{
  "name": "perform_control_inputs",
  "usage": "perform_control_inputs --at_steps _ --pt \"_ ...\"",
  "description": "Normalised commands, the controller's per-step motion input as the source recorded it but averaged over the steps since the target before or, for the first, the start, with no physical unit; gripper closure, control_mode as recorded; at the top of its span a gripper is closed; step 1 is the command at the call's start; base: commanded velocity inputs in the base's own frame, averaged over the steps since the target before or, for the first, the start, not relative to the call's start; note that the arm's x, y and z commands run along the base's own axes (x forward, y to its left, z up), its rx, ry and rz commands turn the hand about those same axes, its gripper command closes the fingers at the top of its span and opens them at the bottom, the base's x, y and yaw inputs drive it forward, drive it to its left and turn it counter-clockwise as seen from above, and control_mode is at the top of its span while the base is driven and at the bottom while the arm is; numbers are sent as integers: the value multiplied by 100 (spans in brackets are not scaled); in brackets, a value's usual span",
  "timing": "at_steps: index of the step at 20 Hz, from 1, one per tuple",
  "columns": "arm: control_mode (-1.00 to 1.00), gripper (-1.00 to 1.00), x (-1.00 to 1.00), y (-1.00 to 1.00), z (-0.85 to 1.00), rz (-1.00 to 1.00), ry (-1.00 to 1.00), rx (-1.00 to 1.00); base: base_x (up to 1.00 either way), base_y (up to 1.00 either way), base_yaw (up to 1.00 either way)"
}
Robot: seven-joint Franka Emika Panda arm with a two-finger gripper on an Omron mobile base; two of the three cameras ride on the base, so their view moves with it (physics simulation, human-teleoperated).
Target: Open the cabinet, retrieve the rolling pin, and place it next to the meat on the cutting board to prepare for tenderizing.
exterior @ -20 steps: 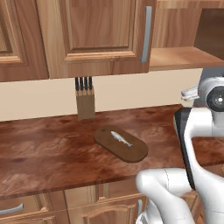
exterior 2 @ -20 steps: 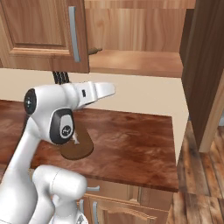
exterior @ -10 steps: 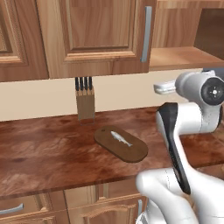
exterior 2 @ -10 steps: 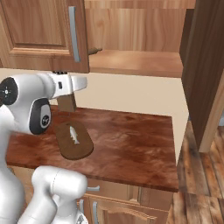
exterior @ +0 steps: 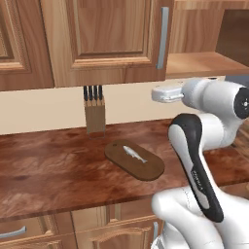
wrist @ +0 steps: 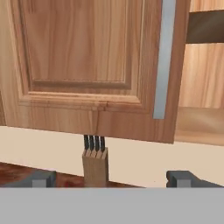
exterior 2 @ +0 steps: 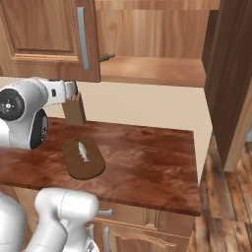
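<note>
The cabinet (exterior: 112, 44) has its left door shut, with a grey bar handle (exterior: 164, 36), and its right door (exterior 2: 231, 83) swung open. Inside, a bare shelf (exterior 2: 152, 69) shows. A small brown stub (exterior 2: 107, 57) pokes out past the shut door's edge; it may be the rolling pin's end, the rest hidden. The meat (exterior: 134, 154) lies on the dark oval cutting board (exterior: 146, 168). My gripper (exterior: 156, 94) hangs open and empty above the counter, below the shut door. It faces the door and handle (wrist: 165, 57), fingertips (wrist: 41, 178) wide apart.
A wooden knife block (exterior: 95, 114) with black handles stands against the back wall, behind the board and just ahead of the hand (exterior 2: 74, 89). The brown counter (exterior 2: 147, 157) ends at its right edge, with wooden floor beyond. Drawer fronts (exterior: 29, 233) sit below the counter.
The arm has swung left, carrying the hand from the right side over to the knife block and the shut left door. The jaws stayed open. Board and meat have not moved.
</note>
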Motion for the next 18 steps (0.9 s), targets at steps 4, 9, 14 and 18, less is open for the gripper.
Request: perform_control_inputs --at_steps 4,9,14,18 --pt "-100 -100 23 5 22 11 -19 5 0 0 0" --pt "-100 -100 19 7 38 -1 -16 0 0 0 0" --pt "-100 -100 2 14 46 -16 -15 -2 0 0 0" --pt "-100 -100 -27 3 37 -22 -15 -1 0 0 0"
